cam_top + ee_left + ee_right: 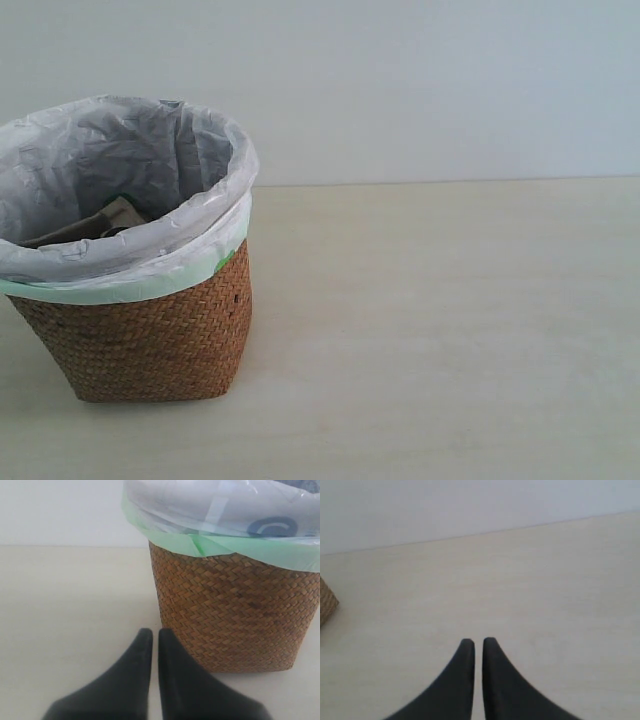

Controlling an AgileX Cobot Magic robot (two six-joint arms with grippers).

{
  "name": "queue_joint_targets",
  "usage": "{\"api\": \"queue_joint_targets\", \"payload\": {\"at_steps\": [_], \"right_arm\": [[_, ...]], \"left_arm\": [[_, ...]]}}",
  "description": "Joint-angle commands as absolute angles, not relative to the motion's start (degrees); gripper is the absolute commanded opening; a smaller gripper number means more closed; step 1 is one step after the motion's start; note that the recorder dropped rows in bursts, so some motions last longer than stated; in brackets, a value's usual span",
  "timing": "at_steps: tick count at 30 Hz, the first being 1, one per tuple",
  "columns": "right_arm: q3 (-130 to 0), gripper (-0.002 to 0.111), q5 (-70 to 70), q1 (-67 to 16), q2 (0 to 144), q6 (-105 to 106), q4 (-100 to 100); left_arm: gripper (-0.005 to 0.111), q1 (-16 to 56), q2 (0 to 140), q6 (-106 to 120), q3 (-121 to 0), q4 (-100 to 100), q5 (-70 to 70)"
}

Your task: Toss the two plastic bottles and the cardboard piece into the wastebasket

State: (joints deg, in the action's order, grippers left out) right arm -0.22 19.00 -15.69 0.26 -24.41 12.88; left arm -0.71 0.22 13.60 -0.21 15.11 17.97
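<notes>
Brown woven wicker wastebasket (150, 330), crinkled translucent white-grey plastic bag (120, 150) folded over rim, on pale smooth table (450, 330) — beige moulded cardboard piece (115, 216) inside. Beside wicker base, left claw (151, 636) pinched together, holding nothing; right claw (478, 645) likewise, over table.

wastebasket (150, 330): one
bag (120, 150) lining it: one
cardboard piece (117, 213) seen inside: one
grippers: two, the left gripper (150, 632) and the right gripper (478, 642)
table (450, 330): one
</notes>
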Motion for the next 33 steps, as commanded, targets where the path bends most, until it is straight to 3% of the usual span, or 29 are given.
{"api": "queue_joint_targets", "payload": {"at_steps": [1, 33], "right_arm": [[0.0, 0.002, 18.4, -15.5, 0.0, -4.1, -1.9], [0.0, 0.002, 20.0, -15.5, 0.0, -2.6, -6.1]], "left_arm": [[0.004, -0.9, 0.0, 13.7, 0.0, 15.2, 17.9], [0.004, -0.9, 0.0, 13.7, 0.0, 15.2, 17.9]]}}
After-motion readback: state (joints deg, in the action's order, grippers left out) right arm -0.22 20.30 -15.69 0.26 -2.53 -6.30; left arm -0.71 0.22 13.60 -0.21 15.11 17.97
